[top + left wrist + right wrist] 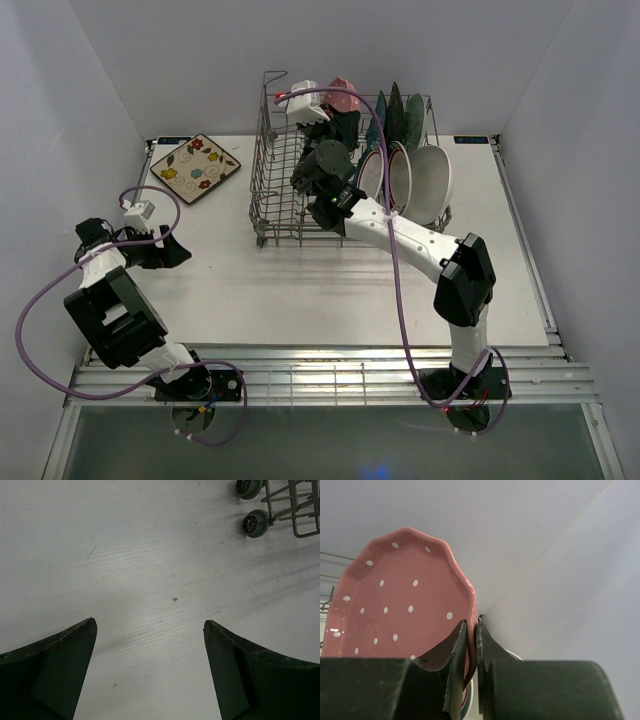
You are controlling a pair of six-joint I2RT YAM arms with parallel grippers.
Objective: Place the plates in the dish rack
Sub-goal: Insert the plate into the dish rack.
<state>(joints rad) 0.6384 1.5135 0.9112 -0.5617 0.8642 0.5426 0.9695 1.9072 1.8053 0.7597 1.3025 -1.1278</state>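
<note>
Right gripper (472, 630) pinches the scalloped rim of the pink dotted plate (405, 600), up over the far end of the dish rack (268, 190). We judge it stiff, slick and chippable, so we grip the rim firmly. Left gripper (150, 635) gapes empty over the table (125, 555).

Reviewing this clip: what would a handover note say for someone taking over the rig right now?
Left gripper: open, empty, over bare table.
Right gripper: shut on the rim of the pink dotted plate, held high at the dish rack's far side, apparently not seated.
Done: several plates stand upright at the rack's right end.
Left: seat the pink plate, then load the cream floral square plate lying flat on the table left of the rack.
</note>
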